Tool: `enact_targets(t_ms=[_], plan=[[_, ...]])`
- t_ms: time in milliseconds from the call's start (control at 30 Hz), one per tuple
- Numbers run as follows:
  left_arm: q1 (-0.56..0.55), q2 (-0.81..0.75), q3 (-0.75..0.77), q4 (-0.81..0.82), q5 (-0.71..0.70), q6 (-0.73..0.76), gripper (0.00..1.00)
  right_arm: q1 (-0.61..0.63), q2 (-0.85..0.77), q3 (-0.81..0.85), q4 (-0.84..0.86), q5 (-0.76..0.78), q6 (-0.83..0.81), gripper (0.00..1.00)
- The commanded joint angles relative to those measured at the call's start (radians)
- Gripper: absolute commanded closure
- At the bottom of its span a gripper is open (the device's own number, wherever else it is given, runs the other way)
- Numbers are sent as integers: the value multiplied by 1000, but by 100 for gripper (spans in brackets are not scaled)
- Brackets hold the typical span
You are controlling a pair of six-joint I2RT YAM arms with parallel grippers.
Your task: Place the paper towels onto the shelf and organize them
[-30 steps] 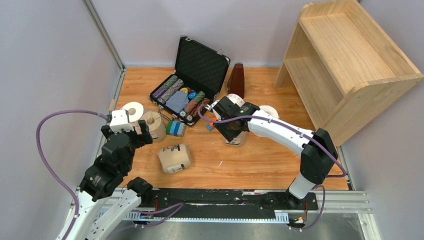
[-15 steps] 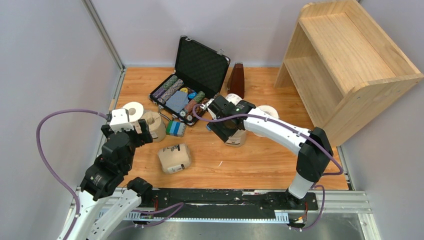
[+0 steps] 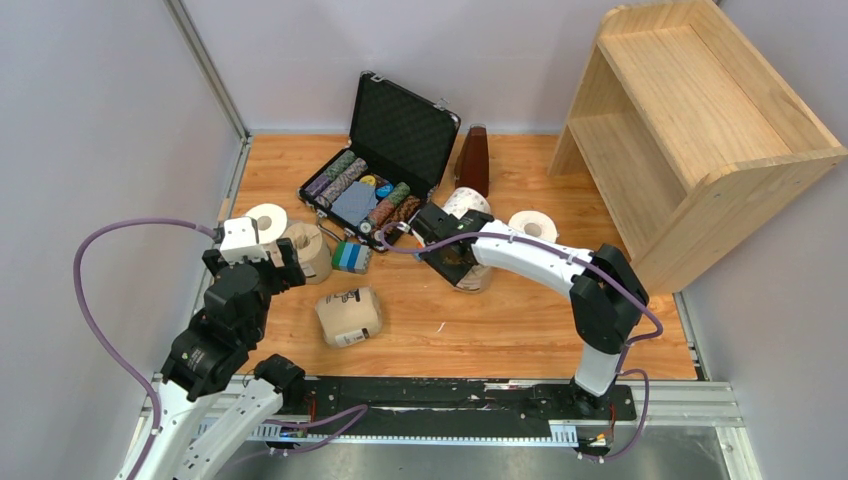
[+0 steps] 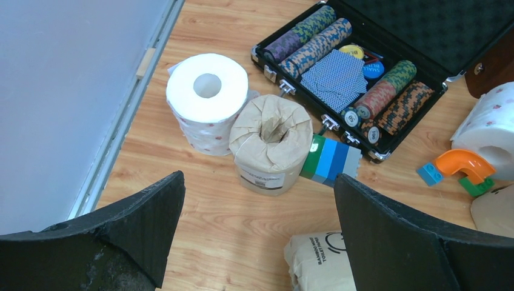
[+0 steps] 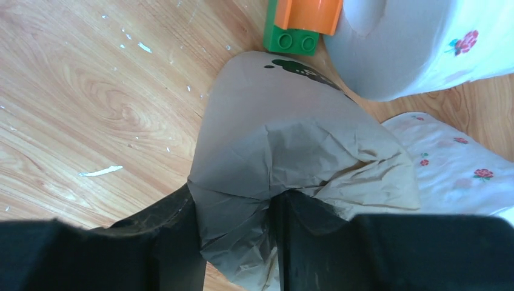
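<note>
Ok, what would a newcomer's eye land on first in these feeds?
Probably the right end effector mid-table, pinching the wrapper of a tan-wrapped roll beside a rose-print white roll. Next come the open black chip case at the back, full of coloured chips, and the big wooden shelf at far right, holding no rolls yet.

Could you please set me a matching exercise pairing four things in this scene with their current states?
Things:
1 left tool
2 right tool
3 poker chip case
4 metronome

States:
A shut on a tan wrapped roll
B dark brown, standing upright
C wide open, holding nothing
D black, lid raised

Pairs: 1-C, 2-A, 3-D, 4-B.
</note>
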Motion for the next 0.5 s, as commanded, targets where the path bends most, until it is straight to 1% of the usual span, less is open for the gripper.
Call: enact_targets(t_ms=[0, 67, 167, 333, 467], plan=[[7, -4, -3, 41, 1, 9, 0, 2, -29, 47, -8, 5, 7, 69], [7, -4, -3, 41, 2, 9, 0, 4, -60, 82, -32, 3, 17, 73], [7, -3, -5, 42, 7, 10, 0, 2, -98, 157, -87, 47, 36, 76], [7, -1, -5, 47, 24, 10, 0, -15, -146, 314, -198, 145, 48, 76], [7, -1, -6, 48, 30, 11, 0, -76, -167, 436, -248, 221, 49, 76]])
